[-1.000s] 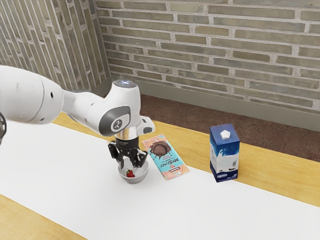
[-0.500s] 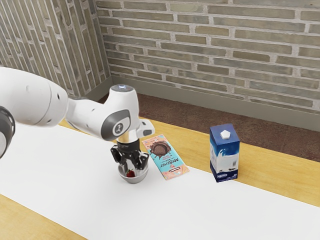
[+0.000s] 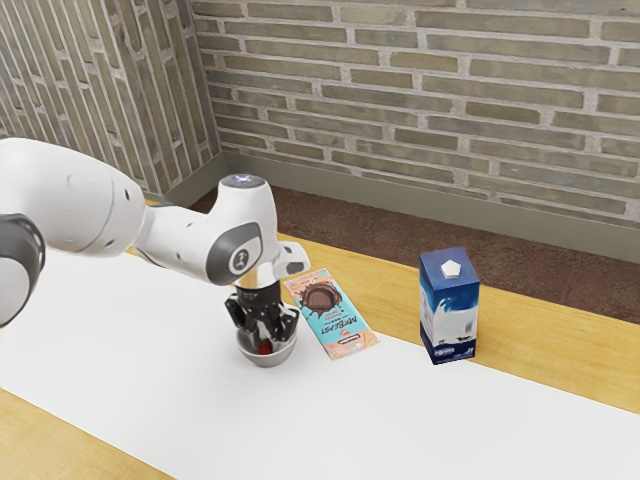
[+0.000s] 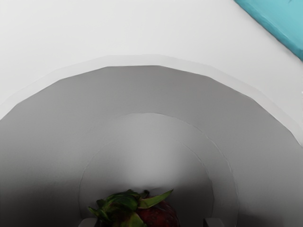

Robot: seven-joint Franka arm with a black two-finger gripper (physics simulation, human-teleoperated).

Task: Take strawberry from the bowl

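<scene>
A brick wall (image 3: pixel 420 90) rises behind; the gripper (image 3: pixel 264 342), fingers released, straddles the strawberry (image 4: pixel 160 215) in the bowl (image 3: pixel 268 359); chocolate (image 3: pixel 332 314) lies at the bowl's exterior-view two o'clock.

And here the jaws cover much of the strawberry (image 3: pixel 265 349) and part of the bowl's rim (image 3: pixel 291 347)! In the wrist view, the lower edge slices off berry and bowl, a corner crops the turquoise packet (image 4: pixel 279 23); the exterior view's left edge cuts the arm (image 3: pixel 75 200), the carton's (image 3: pixel 436 315) small print unreadable!
</scene>
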